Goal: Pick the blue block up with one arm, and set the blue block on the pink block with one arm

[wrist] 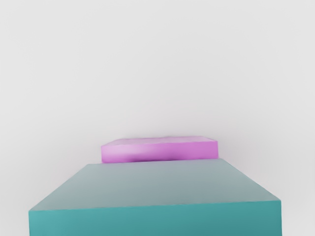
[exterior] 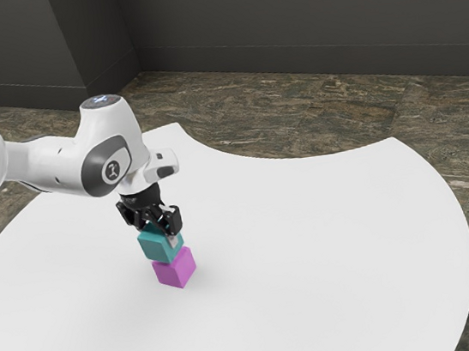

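Our jaws grip the blue block [exterior: 157, 244] from two sides, holding it steady on the pink block [exterior: 175, 268], offset toward 11 o'clock; we judge the overlap enough to release.

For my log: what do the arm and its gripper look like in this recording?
The arm is glossy white, built of rounded, tube-like segments. Its joint caps are grey: the side cap bears a small white mark, the top cap a blue one. The gripper is black, with two short fingers under a white flange.
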